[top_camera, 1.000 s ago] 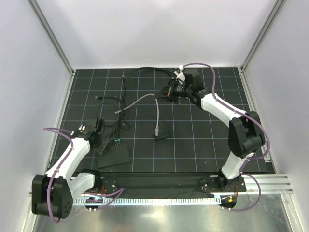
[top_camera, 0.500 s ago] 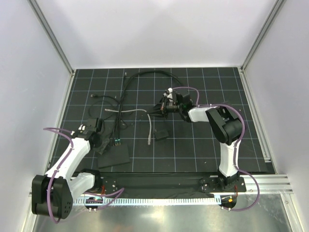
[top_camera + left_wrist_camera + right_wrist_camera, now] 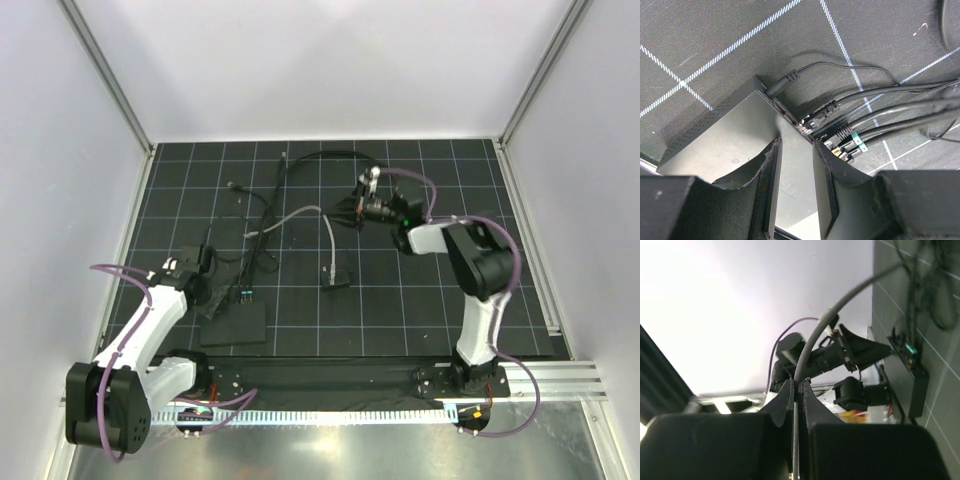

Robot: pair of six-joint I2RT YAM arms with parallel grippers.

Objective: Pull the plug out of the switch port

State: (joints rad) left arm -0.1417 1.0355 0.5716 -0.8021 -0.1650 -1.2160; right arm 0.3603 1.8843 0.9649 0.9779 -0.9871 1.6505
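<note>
The switch [image 3: 238,323] is a flat black box near the left arm. Its port edge [image 3: 245,296] holds several plugs, seen close in the left wrist view [image 3: 837,140]. My left gripper [image 3: 203,268] is open, its fingers [image 3: 771,170] over the switch's top [image 3: 725,145], beside the ports and holding nothing. My right gripper [image 3: 354,207] is shut on a grey cable [image 3: 305,213], which runs between its jaws in the right wrist view [image 3: 832,315]. The cable's free plug end [image 3: 328,272] hangs above the mat, out of the switch.
A small black square block [image 3: 339,281] lies below the grey plug. Several black cables [image 3: 265,215] run from the switch across the mat towards the back. The enclosure's white walls stand on both sides. The switch also shows in the right wrist view [image 3: 912,377].
My right gripper swung towards the middle with the grey cable, then a little back to the right. The cable, its plug and the black cables shifted. The left arm stayed put.
</note>
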